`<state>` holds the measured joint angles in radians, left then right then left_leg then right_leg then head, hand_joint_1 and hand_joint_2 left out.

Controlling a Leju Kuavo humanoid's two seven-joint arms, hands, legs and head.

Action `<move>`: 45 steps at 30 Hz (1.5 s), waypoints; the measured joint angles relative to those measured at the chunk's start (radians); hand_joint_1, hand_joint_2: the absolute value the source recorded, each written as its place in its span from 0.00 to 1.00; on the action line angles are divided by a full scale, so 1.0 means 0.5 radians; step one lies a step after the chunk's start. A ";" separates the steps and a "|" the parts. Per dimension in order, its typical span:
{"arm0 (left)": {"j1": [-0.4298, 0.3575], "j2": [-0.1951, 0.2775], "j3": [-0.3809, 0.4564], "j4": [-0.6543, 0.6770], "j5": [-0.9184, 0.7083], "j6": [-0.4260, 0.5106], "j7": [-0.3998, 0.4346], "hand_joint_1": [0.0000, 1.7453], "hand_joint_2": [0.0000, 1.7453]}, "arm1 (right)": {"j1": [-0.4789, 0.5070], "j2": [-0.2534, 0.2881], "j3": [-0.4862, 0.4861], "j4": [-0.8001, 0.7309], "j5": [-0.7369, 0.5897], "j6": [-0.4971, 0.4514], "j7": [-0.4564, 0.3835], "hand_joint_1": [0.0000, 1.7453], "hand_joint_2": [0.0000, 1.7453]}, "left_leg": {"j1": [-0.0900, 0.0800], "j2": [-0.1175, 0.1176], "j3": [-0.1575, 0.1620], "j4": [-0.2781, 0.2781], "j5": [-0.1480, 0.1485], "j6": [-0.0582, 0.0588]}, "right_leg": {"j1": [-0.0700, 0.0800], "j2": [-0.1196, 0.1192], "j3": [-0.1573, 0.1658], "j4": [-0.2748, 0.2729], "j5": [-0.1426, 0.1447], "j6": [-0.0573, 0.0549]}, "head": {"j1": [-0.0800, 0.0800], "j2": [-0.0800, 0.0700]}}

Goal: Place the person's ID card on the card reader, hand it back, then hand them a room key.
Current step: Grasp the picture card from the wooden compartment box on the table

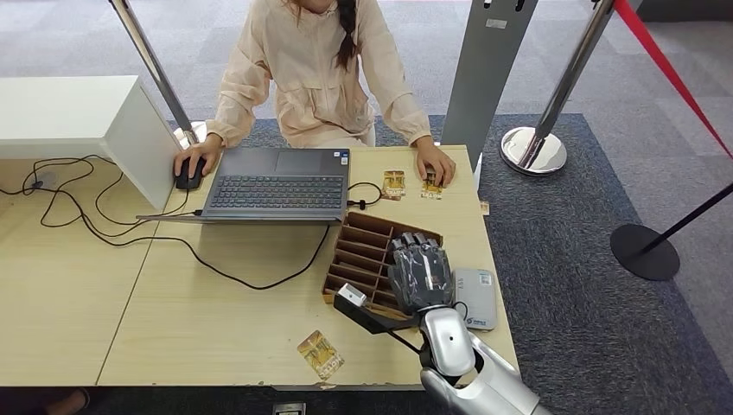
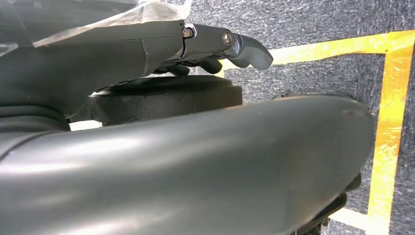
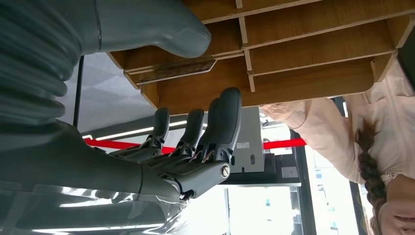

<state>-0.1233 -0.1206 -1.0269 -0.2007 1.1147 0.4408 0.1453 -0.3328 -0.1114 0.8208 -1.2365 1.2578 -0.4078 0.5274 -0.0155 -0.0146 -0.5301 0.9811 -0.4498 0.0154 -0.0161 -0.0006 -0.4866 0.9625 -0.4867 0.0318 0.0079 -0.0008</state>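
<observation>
Right robot hand (image 1: 421,275) hovers over right side of wooden slotted card rack (image 1: 359,251) on worktop (image 1: 216,320), fingers (image 3: 222,120) apart and slightly curled, holding nothing. Grey card reader (image 1: 476,296) lies just beside rack, on its right. One card (image 1: 321,354) lies near worktop's front edge. Two more cards (image 1: 394,183) lie at far edge, one under person's hand (image 1: 435,164). Left robot hand (image 2: 230,46) hangs low over floor, fingers loosely extended, empty.
</observation>
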 joint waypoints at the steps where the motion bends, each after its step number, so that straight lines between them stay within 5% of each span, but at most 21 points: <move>1: 0.001 0.000 0.006 0.000 0.005 0.000 -0.009 0.00 0.00 | 0.000 -0.002 0.002 0.000 0.001 0.002 0.003 0.51 1.00 | 0.000 0.000 0.000 0.000 0.000 0.000 | 0.000 0.000 0.000 0.000 0.000 0.000 | 0.000 0.000; 25: 0.009 0.004 0.067 0.001 0.073 0.000 -0.096 0.00 0.00 | 0.016 -0.058 0.024 0.000 0.026 0.027 0.041 0.51 1.00 | 0.000 0.000 0.000 0.000 0.000 0.000 | 0.000 0.000 0.000 0.000 0.000 0.000 | 0.000 0.000; 45: 0.010 0.005 0.079 0.002 0.114 0.000 -0.121 0.00 0.00 | 0.031 -0.060 0.028 0.001 0.055 0.025 0.068 0.38 1.00 | 0.000 0.000 0.000 0.000 0.000 0.000 | 0.000 0.000 0.000 0.000 0.000 0.000 | 0.000 0.000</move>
<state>-0.1182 -0.1183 -0.9873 -0.1999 1.1716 0.4410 0.0847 -0.3174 -0.1415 0.8347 -1.2359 1.2854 -0.3951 0.5613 -0.0155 -0.0146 -0.5302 0.9812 -0.4499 0.0154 -0.0161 -0.0006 -0.4867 0.9625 -0.4867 0.0318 0.0078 -0.0008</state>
